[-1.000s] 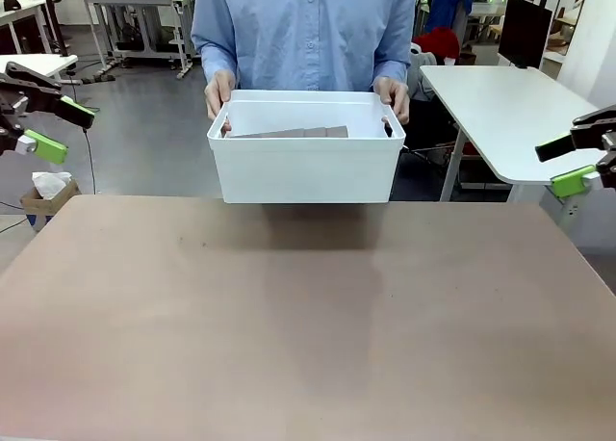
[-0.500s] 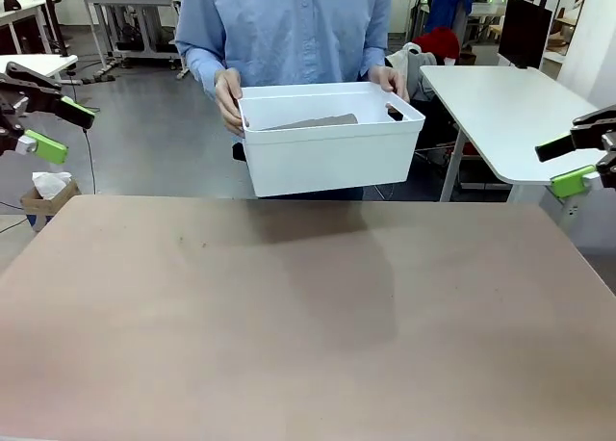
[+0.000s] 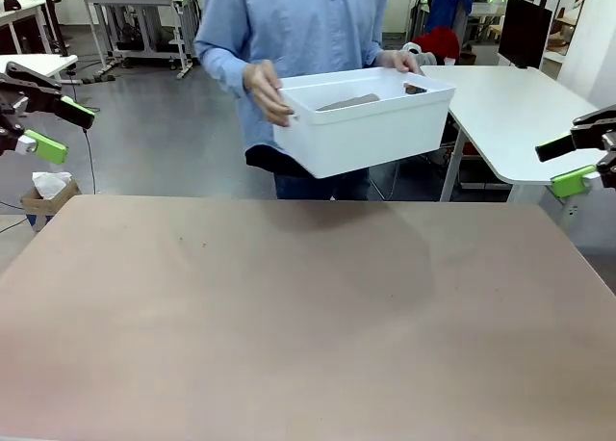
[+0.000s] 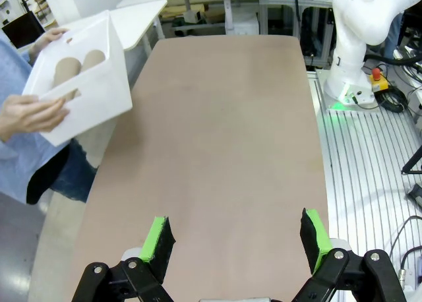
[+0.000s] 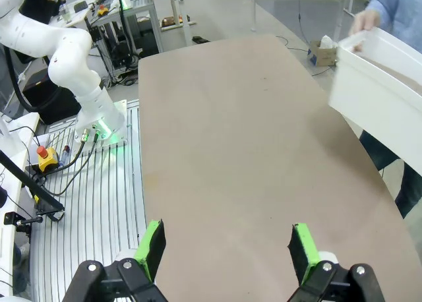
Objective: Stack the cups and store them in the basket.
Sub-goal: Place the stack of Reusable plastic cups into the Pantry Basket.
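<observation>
A person in a blue shirt holds the white basket (image 3: 371,131) by its handles, lifted off the table and tilted, beyond the table's far edge. Tan-brown cups (image 3: 348,102) lie inside it. In the left wrist view the basket (image 4: 92,91) sits at the upper left with two cup ends (image 4: 79,66) visible inside. The right wrist view has the basket (image 5: 382,94) at its right edge. My left gripper (image 3: 46,123) hangs open at the far left, and my right gripper (image 3: 570,162) hangs open at the far right. Both grippers (image 4: 234,239) (image 5: 224,246) are empty, well away from the basket.
The brown table (image 3: 308,316) is bare. A white side table (image 3: 510,104) stands at the back right, close to the basket. A small cardboard box (image 3: 48,193) sits on the floor at the left. The other arm's white base (image 4: 362,45) stands past the table's end.
The person has carried the basket to the right and turned it, tilting it and lifting it slightly. Neither arm has moved.
</observation>
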Motion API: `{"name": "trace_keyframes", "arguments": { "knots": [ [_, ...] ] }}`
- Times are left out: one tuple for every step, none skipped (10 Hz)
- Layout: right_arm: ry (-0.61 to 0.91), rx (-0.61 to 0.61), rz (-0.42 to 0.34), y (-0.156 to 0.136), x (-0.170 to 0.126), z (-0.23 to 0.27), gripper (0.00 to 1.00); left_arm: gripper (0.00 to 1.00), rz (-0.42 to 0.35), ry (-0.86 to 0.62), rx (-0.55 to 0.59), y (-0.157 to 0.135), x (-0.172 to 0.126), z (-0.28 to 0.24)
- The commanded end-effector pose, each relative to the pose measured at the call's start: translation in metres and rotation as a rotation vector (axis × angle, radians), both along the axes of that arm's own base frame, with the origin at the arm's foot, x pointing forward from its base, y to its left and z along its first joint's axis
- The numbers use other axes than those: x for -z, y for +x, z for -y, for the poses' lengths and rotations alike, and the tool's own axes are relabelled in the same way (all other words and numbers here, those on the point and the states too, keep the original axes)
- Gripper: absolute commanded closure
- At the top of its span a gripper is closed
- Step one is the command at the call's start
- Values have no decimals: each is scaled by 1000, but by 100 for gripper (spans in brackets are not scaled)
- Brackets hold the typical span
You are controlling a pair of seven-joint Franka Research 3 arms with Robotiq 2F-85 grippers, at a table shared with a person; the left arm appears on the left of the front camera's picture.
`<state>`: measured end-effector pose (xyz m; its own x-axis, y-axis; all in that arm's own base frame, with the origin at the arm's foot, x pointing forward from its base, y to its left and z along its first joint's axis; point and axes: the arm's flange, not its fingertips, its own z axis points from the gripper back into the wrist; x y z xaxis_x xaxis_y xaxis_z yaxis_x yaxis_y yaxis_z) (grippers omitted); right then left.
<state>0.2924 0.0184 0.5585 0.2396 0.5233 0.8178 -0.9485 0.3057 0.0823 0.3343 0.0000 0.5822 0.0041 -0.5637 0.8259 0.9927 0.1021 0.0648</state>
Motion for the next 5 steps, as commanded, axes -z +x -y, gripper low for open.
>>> {"name": "trace_keyframes", "arguments": {
  "knots": [
    [14, -14, 17, 3, 0, 1, 0, 0, 3, -19, 4, 0, -2, 1],
    [14, -14, 17, 3, 0, 1, 0, 0, 3, -19, 4, 0, -2, 1],
    [14, -14, 17, 3, 0, 1, 0, 0, 3, -19, 4, 0, -2, 1],
    [14, -14, 17, 3, 0, 1, 0, 0, 3, -19, 4, 0, -2, 1],
    [14, -14, 17, 3, 0, 1, 0, 0, 3, -19, 4, 0, -2, 1]
  ]
}}
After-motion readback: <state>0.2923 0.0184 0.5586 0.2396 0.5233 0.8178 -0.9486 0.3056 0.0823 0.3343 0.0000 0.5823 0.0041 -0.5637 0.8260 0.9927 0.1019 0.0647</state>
